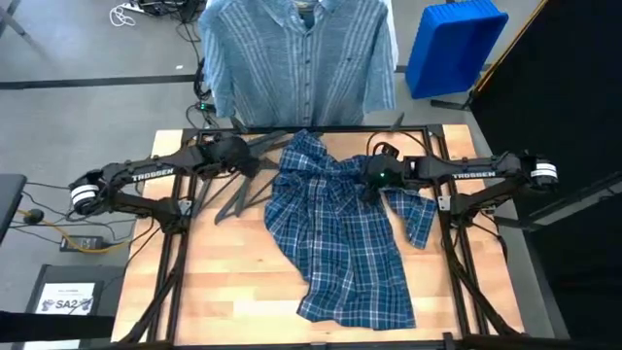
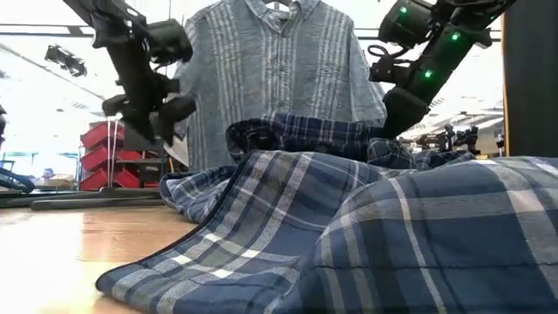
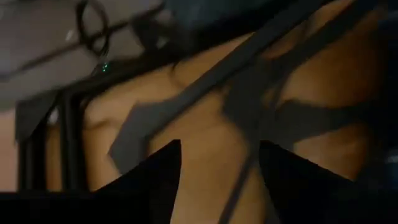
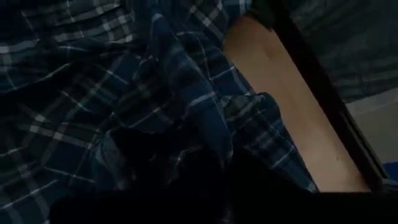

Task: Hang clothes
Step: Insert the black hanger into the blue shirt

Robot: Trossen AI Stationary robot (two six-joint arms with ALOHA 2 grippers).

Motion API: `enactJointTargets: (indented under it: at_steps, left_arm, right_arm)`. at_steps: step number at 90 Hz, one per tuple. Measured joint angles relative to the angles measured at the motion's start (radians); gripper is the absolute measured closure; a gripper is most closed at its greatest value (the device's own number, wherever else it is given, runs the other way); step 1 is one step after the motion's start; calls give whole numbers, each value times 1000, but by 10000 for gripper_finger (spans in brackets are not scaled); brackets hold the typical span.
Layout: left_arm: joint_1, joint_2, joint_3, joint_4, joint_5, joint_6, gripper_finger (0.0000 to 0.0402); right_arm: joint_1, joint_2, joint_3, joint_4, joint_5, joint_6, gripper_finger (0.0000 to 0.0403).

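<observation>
Right gripper: my right gripper (image 1: pixel 367 183) is down on the plaid shirt (image 1: pixel 340 243), at the shirt's upper part. My right wrist view shows its dark fingers buried in bunched plaid folds, so I read it as clenched on the fabric.
Left gripper: my left gripper (image 1: pixel 255 165) hangs over the dark grey hangers (image 1: pixel 243 190), fingers (image 3: pixel 155 174) parted with bare wood showing between them, nothing held.
Plaid shirt: it spreads from under the right gripper toward the near edge of the wooden table (image 1: pixel 233 282), crumpled at the gripper and flatter farther from it. One sleeve trails just beside the right gripper on the arm's side.
Striped shirt: the light blue-grey shirt (image 1: pixel 296 58) hangs upright beyond both grippers, past the far edge of the table, well apart from the fingers.
Hangers: they lie flat on the wood directly below the left gripper, their ends near the plaid shirt's collar side.
Blue bin: a blue bin (image 1: pixel 455 44) stands on the floor beyond the right gripper, beside the hanging shirt.
</observation>
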Motion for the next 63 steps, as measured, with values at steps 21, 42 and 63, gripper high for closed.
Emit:
enactJointTargets:
  at_steps: [21,42,63]
  left_arm:
    - [152,88,0,-70,45,-27,207]
    - [244,195,0,-32,75,1,207]
    - [340,248,0,-6,171,88,207]
  right_arm:
    - [-21,0,0,59,-72,-19,403]
    - [-22,0,0,61,-78,-26,403]
    - [-22,0,0,62,-104,-32,403]
